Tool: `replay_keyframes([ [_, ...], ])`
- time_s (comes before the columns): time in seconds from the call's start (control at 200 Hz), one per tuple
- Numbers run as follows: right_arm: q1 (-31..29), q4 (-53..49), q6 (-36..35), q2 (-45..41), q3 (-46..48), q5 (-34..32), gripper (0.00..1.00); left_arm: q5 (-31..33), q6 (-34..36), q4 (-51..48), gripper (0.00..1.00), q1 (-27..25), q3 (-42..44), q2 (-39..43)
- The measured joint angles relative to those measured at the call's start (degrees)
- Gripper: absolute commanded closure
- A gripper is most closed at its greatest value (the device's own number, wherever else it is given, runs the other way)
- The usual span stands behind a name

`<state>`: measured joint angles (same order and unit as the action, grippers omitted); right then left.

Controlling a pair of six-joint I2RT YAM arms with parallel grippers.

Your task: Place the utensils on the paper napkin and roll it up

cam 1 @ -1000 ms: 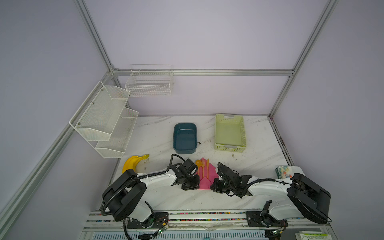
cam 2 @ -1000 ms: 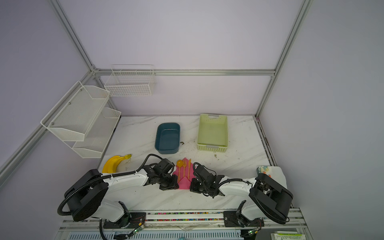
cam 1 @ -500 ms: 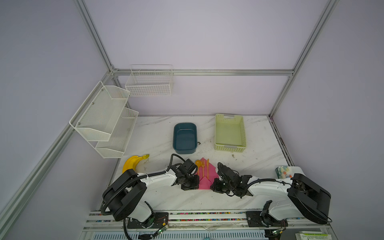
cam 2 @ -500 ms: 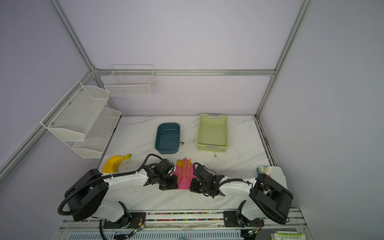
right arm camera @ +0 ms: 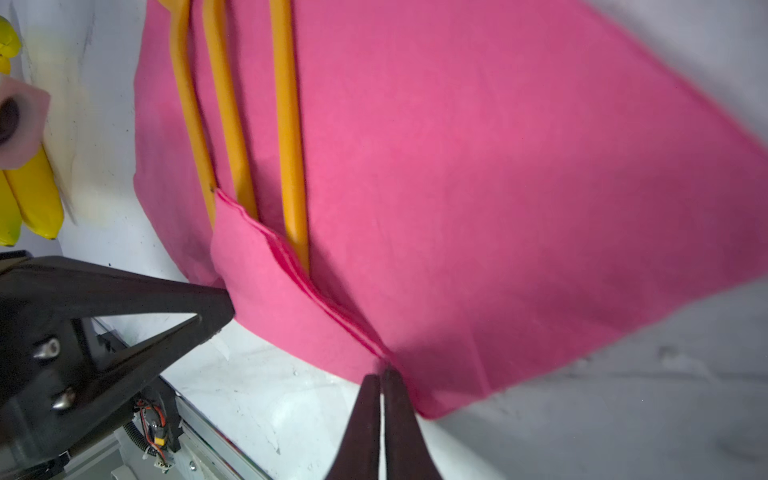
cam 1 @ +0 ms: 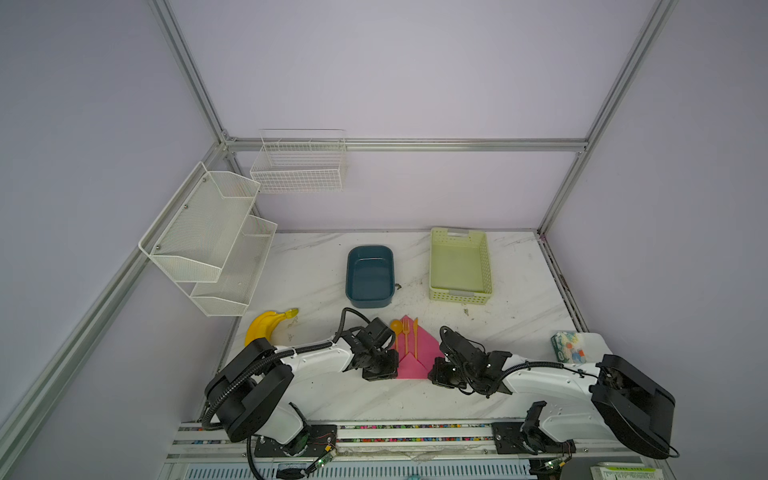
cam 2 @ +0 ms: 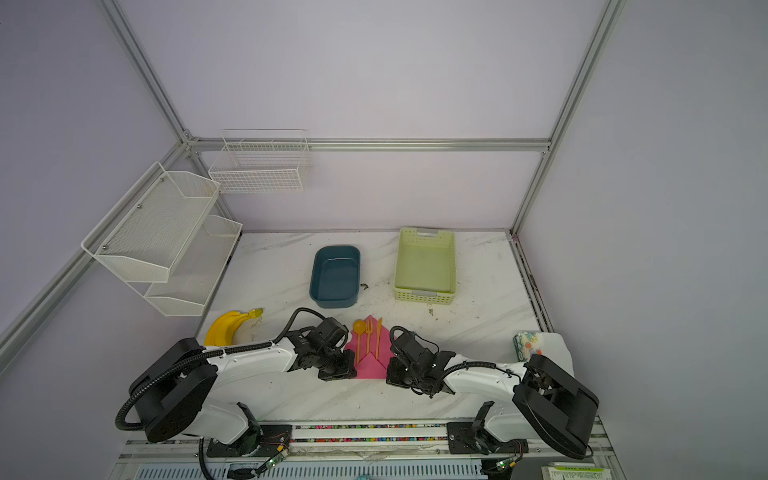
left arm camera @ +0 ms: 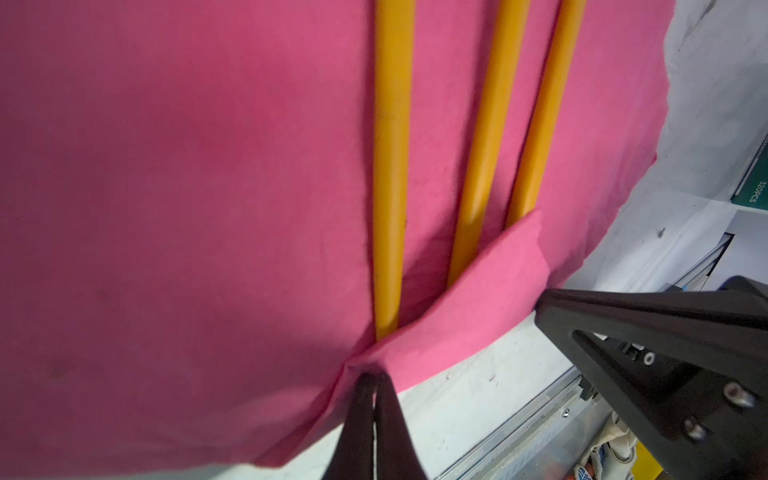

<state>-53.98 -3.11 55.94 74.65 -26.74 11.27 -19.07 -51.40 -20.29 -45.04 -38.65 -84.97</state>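
Observation:
The pink paper napkin (cam 1: 411,368) (cam 2: 369,366) lies corner-on near the table's front, its near corner folded up over the handle ends. On it lie the orange utensils side by side: spoon (cam 1: 395,327), fork (cam 1: 406,333) and knife (cam 1: 415,338). Their handles (left arm camera: 390,166) (right arm camera: 291,145) run under the fold. My left gripper (cam 1: 384,371) (left arm camera: 374,377) is shut on the fold's left end. At the fold's right end my right gripper (cam 1: 438,372) (right arm camera: 381,370) is shut on the napkin (right arm camera: 498,199).
Behind the napkin stand a dark blue tub (cam 1: 370,276) and a pale green basket (cam 1: 459,266). A yellow banana (cam 1: 266,326) lies at the left and a patterned tissue packet (cam 1: 567,347) at the right. White wire shelves (cam 1: 208,237) hang on the left wall.

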Motion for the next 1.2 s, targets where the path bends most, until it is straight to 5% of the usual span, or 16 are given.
replay_keyframes([
  [0.58,0.1,-2.1,-0.3,-0.8,0.0,-1.0,0.89,0.0,1.1,-3.2,0.87,-0.2,-0.5,1.8],
  [0.91,0.1,-2.1,-0.3,-0.8,0.0,-1.0,0.89,0.0,2.7,-5.4,0.87,-3.1,-8.1,-0.8],
  [1.2,0.1,-2.8,0.3,-2.0,-0.1,-1.0,0.77,1.0,4.0,-5.2,0.88,-3.8,-11.5,-6.8],
])
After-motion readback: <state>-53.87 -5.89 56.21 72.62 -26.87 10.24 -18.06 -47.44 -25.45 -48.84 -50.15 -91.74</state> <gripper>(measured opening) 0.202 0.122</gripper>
